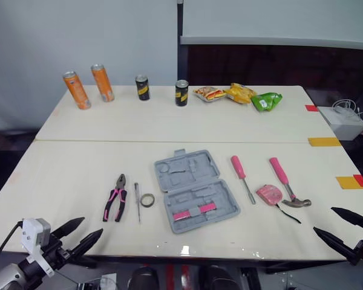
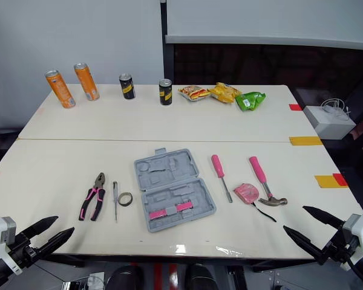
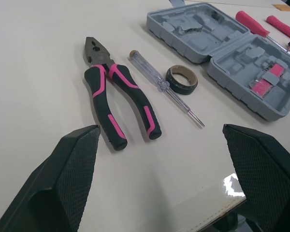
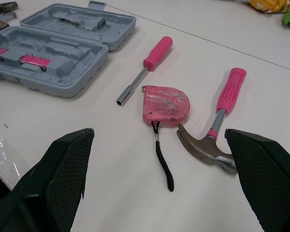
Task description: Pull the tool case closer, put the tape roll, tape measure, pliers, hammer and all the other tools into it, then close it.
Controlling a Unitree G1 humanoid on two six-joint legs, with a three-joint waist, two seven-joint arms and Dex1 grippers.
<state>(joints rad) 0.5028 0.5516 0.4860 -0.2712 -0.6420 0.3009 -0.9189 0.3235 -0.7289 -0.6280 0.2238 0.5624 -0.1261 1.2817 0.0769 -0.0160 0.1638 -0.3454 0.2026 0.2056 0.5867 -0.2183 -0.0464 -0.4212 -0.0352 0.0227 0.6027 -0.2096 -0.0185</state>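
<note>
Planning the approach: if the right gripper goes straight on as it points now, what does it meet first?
Probably the tape measure, its black strap first; the hammer head lies just beside that line.

Tool case [image 1: 195, 191] flanked, near side free
Bare table [image 1: 218, 237] lay at its 6 o'clock; pliers [image 1: 115, 200] and tape roll [image 1: 147, 200] blocked 9 o'clock, tape measure [image 1: 269, 194] and hammer [image 1: 286, 182] 3 o'clock.
</note>
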